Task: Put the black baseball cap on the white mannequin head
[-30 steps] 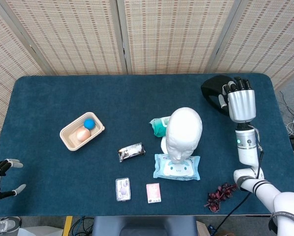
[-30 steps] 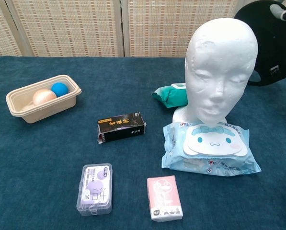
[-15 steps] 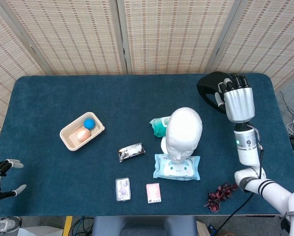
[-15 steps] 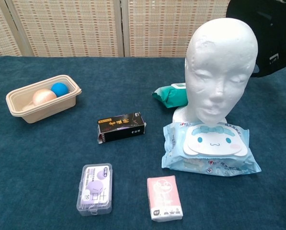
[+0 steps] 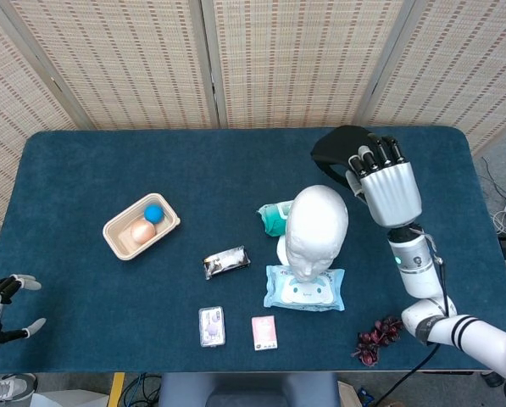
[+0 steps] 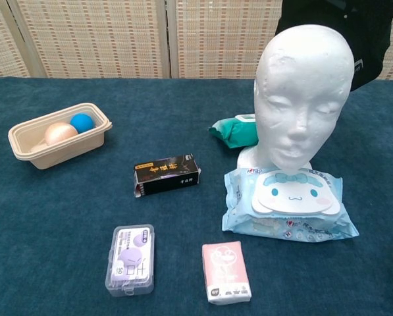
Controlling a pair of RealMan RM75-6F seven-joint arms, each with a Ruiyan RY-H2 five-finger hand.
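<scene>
One robot hand lifts a cap beside a head.
Right hand (image 5: 386,185) grips the black baseball cap (image 5: 337,149) behind the white foam mannequin head (image 5: 317,227); left hand (image 5: 0,307) hangs with fingers spread, holding nothing.

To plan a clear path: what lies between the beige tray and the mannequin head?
In the head view, the black box and green pouch lie between tray and mannequin head.

We note blue-covered table (image 5: 83,161) carrying: mannequin head (image 5: 317,227), wipes pack (image 5: 304,288), green pouch (image 5: 274,217), tan tray (image 5: 121,240) with 2 balls, black box (image 5: 226,261), clear case (image 5: 211,326), pink packet (image 5: 264,332), dark red sprig (image 5: 380,336).
</scene>
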